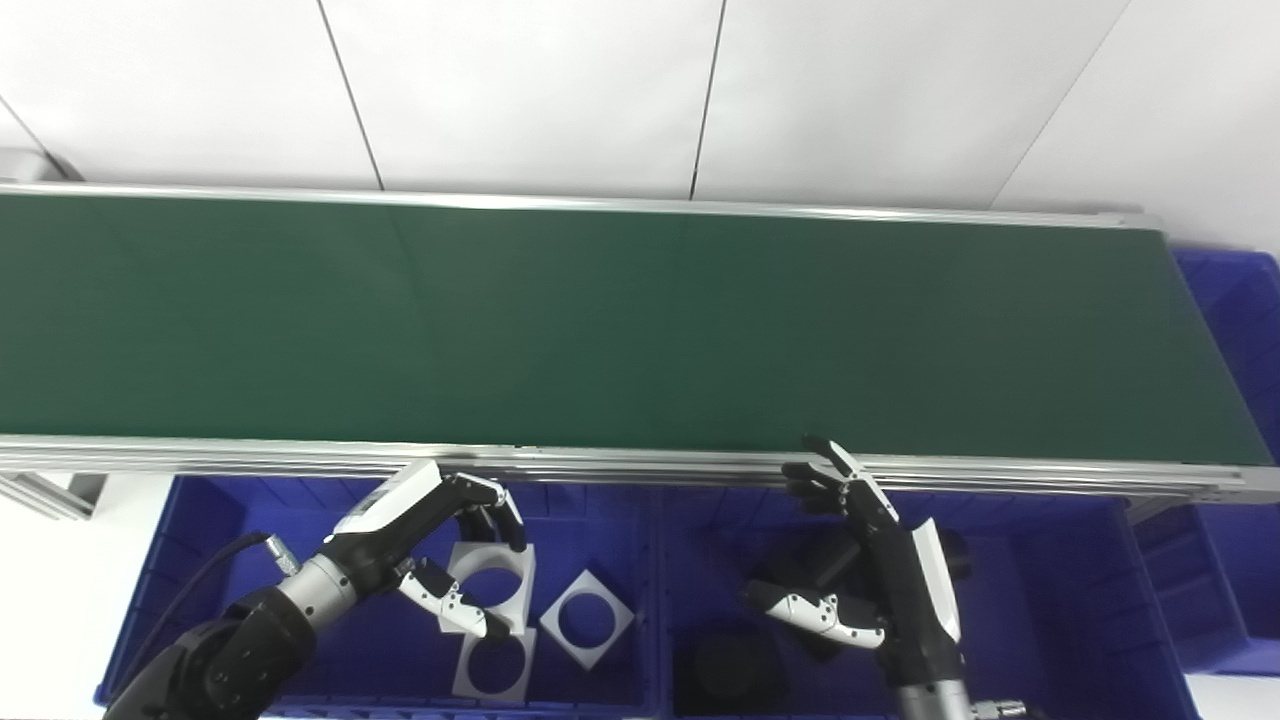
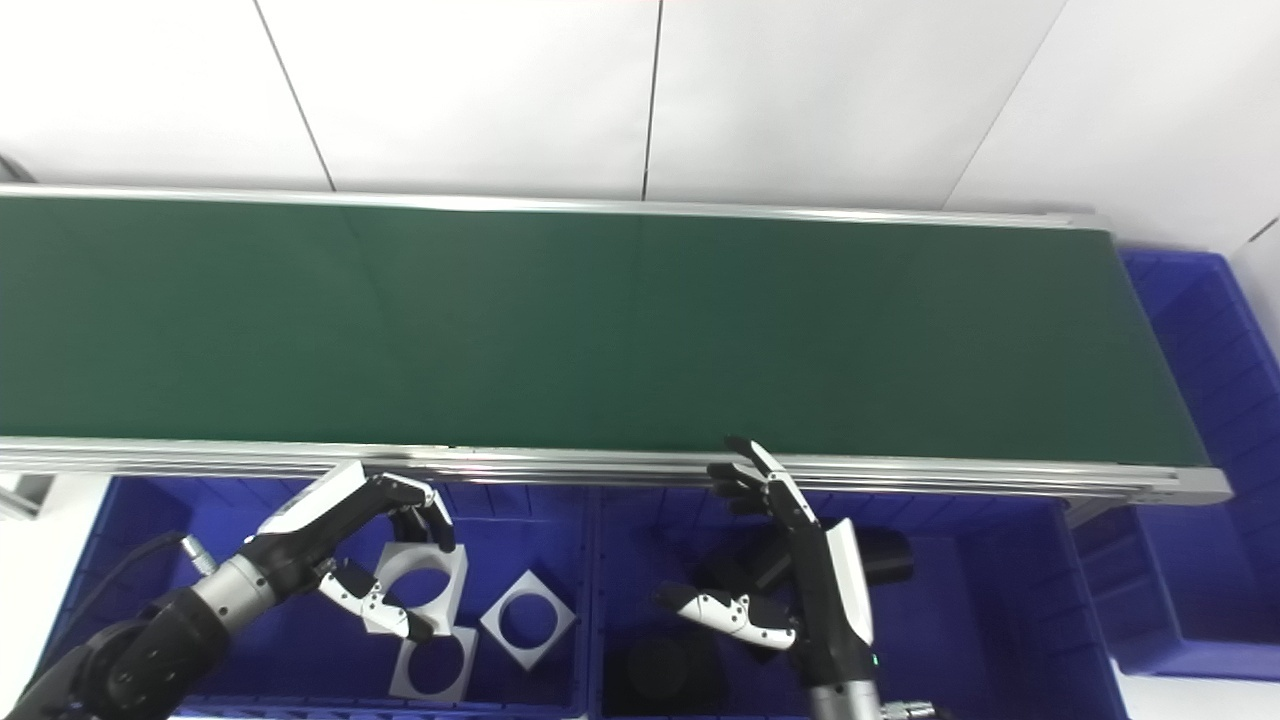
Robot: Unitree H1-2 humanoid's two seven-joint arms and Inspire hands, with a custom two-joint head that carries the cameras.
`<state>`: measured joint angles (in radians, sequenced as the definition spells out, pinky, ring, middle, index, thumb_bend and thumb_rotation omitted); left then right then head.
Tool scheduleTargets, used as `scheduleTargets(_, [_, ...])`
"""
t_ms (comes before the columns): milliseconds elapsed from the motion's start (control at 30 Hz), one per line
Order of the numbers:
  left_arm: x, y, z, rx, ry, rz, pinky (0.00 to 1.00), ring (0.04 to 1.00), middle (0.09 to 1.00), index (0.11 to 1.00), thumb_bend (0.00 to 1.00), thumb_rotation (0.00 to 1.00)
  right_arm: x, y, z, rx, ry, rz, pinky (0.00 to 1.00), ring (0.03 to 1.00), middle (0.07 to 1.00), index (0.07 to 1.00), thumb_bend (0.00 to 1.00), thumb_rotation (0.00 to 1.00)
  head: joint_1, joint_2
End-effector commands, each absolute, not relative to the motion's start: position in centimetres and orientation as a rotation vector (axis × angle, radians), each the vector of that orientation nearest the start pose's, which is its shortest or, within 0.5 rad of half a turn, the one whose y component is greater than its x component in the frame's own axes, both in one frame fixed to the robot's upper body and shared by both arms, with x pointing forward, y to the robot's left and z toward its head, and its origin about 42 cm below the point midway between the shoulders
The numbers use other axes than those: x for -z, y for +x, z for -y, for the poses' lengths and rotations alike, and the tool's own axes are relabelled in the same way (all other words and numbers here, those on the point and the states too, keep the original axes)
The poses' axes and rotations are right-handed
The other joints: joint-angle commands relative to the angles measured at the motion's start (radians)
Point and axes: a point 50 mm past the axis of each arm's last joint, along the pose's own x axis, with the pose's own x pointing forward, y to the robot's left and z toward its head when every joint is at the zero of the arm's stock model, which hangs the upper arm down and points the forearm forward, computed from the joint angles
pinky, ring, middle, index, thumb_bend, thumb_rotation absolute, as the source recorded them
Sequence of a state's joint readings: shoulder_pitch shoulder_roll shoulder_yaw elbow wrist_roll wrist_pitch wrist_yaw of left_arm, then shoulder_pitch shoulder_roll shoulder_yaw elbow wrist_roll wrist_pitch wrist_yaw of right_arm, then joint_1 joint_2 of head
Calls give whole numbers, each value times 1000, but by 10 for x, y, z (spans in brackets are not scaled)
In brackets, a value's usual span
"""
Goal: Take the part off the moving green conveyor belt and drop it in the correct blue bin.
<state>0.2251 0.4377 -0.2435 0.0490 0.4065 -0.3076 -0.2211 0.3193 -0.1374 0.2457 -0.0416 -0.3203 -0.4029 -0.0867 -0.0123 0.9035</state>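
The green conveyor belt (image 1: 600, 320) carries no part. My left hand (image 1: 440, 545) is over the left blue bin (image 1: 200, 560), below the belt's near rail. Its fingers and thumb are curled around a white square plate with a round hole (image 1: 478, 562), which sits slightly above the bin floor. My right hand (image 1: 880, 560) is open with fingers spread, over the right blue bin (image 1: 1060, 600), holding nothing.
Two more white square plates (image 1: 587, 618) lie in the left bin. Black round parts (image 1: 725, 670) lie in the right bin, partly hidden by my right hand. A third blue bin (image 1: 1240, 300) stands past the belt's right end. An aluminium rail (image 1: 650, 465) edges the belt.
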Motion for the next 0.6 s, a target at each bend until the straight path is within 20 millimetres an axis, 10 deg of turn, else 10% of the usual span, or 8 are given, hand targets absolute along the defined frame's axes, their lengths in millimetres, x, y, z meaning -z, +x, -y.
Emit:
scheduleTargets(0, [-50, 188, -290, 618, 791, -32, 500, 460, 497, 493, 499, 0, -70, 165, 195, -215, -340, 200, 648, 704, 746, 858, 803, 388, 2, 0])
scheduleTargets(100, [-49, 188, -292, 643, 814, -21, 553, 465, 508, 487, 499, 0, -71, 166, 194, -218, -336, 203, 635, 703, 747, 857, 799, 378, 2, 2])
scheduleTargets(200, [-51, 189, -293, 663, 829, -35, 642, 671, 676, 497, 504, 50, -71, 167, 193, -217, -344, 203, 631, 701, 744, 855, 798, 384, -5, 4])
scheduleTargets(300, [-59, 188, -295, 686, 793, -47, 739, 800, 794, 746, 690, 178, -72, 167, 192, -215, -348, 197, 650, 709, 745, 856, 802, 386, -9, 4])
scheduleTargets(567, [-81, 177, -295, 719, 566, -19, 781, 840, 840, 809, 818, 334, -73, 166, 191, -214, -342, 203, 660, 716, 751, 861, 798, 379, -23, 7])
